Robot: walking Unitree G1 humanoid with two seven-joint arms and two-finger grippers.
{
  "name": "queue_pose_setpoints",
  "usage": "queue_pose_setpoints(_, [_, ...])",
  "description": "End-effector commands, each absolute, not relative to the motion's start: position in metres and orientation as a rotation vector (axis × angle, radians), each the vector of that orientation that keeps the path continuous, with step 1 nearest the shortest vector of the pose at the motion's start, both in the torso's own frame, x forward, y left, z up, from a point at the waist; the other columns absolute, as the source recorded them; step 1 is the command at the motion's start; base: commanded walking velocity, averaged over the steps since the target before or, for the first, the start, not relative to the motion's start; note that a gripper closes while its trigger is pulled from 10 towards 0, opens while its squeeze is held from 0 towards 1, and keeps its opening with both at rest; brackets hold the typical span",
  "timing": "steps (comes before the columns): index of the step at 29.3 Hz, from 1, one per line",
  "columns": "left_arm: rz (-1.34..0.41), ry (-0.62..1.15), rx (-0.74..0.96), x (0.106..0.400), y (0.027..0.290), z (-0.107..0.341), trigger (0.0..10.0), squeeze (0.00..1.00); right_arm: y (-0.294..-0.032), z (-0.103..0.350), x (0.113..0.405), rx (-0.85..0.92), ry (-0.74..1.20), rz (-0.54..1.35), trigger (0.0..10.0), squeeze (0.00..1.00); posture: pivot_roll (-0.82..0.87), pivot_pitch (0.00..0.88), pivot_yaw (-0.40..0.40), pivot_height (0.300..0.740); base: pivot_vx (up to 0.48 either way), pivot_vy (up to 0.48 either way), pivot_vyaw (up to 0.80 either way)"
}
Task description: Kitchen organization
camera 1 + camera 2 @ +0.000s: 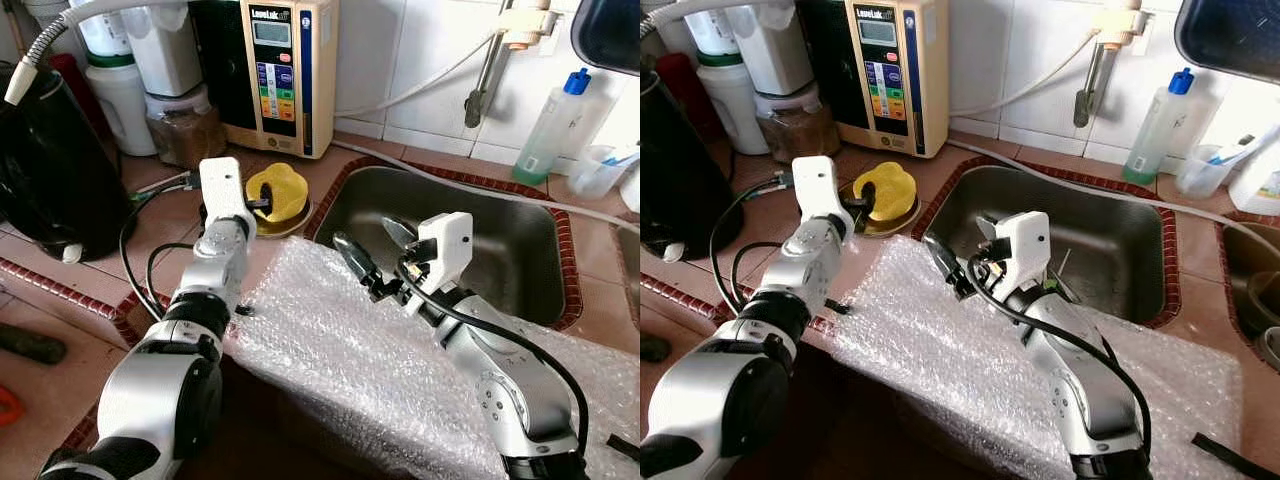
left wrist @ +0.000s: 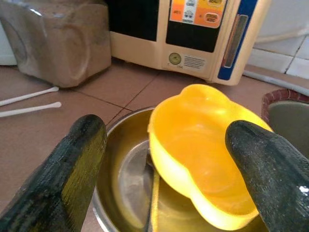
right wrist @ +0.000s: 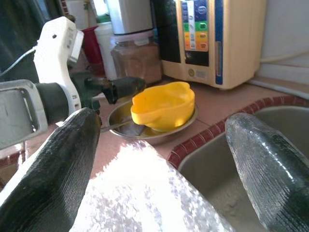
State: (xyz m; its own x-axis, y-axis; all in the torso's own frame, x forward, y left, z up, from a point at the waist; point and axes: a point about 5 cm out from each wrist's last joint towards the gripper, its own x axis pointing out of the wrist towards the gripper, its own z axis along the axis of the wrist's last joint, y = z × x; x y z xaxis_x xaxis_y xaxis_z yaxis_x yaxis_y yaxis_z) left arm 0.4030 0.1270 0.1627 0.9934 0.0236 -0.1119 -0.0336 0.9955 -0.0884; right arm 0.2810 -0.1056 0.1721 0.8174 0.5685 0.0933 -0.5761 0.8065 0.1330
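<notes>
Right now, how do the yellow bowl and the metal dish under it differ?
The yellow bowl is opaque plastic and deep; the metal dish is shiny and shallow. The bowl sits tilted, while the dish lies flat on the counter. The left hand, fingers open, straddles the bowl, not the dish. Both are roundish.

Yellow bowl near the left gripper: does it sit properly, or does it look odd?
It looks askew. The yellow bowl lies tilted inside the metal bowl, leaning on its rim, not flat. The open left gripper is right at it, not gripping.

Silver arms, white wrist housings, black cables, seemingly textured black fingers.
</notes>
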Motion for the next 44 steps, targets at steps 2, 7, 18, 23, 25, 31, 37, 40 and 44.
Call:
queue_pose_setpoints(2, [0.001, 0.163, -0.104, 0.404, 0.120, 0.159, 10.0, 0.00, -0.103, 0.178, 0.277, 0.156, -0.066, 0.623, 10.0, 0.40, -0.11, 0.000, 0.078, 0.740, 0.000, 0.000, 0.00])
queue_pose_setpoints(7, [-0.034, 0.209, -0.132, 0.402, 0.111, 0.154, 10.0, 0.00, -0.102, 0.178, 0.276, 0.152, -0.060, 0.621, 10.0, 0.40, -0.12, 0.000, 0.082, 0.740, 0.000, 0.000, 0.00])
queue_pose_setpoints(18, [-0.029, 0.285, -0.222, 0.401, 0.105, 0.148, 3.5, 0.00, -0.103, 0.177, 0.275, 0.142, -0.044, 0.617, 10.0, 0.40, -0.12, 0.000, 0.085, 0.740, 0.000, 0.000, 0.00])
queue_pose_setpoints(23, [-0.029, 0.295, -0.234, 0.401, 0.107, 0.147, 0.0, 0.00, -0.099, 0.176, 0.273, 0.162, -0.020, 0.663, 10.0, 0.40, -0.12, 0.000, 0.083, 0.740, 0.000, 0.000, 0.00])
queue_pose_setpoints(25, [-0.020, 0.310, -0.265, 0.401, 0.109, 0.146, 0.0, 0.00, -0.097, 0.174, 0.271, 0.157, -0.006, 0.699, 10.0, 0.25, -0.12, 0.000, 0.082, 0.740, 0.000, 0.000, 0.00])
queue_pose_setpoints(31, [0.000, 0.328, -0.300, 0.401, 0.112, 0.145, 0.0, 0.00, -0.096, 0.173, 0.268, 0.147, 0.007, 0.729, 10.0, 0.13, -0.12, 0.000, 0.080, 0.740, 0.000, 0.000, 0.00])
queue_pose_setpoints(37, [0.019, 0.344, -0.334, 0.401, 0.115, 0.142, 0.0, 0.00, -0.096, 0.172, 0.268, 0.146, 0.013, 0.727, 10.0, 0.09, -0.11, 0.000, 0.079, 0.740, 0.000, 0.000, 0.00])
queue_pose_setpoints(40, [0.040, 0.353, -0.353, 0.400, 0.118, 0.141, 0.0, 0.00, -0.096, 0.172, 0.268, 0.146, 0.015, 0.724, 10.0, 0.08, -0.11, 0.000, 0.079, 0.740, 0.000, 0.000, 0.00])
queue_pose_setpoints(44, [0.087, 0.363, -0.371, 0.399, 0.126, 0.137, 0.0, 0.00, -0.096, 0.171, 0.269, 0.141, 0.018, 0.719, 10.0, 0.08, -0.11, 0.000, 0.072, 0.740, 0.000, 0.000, 0.00])
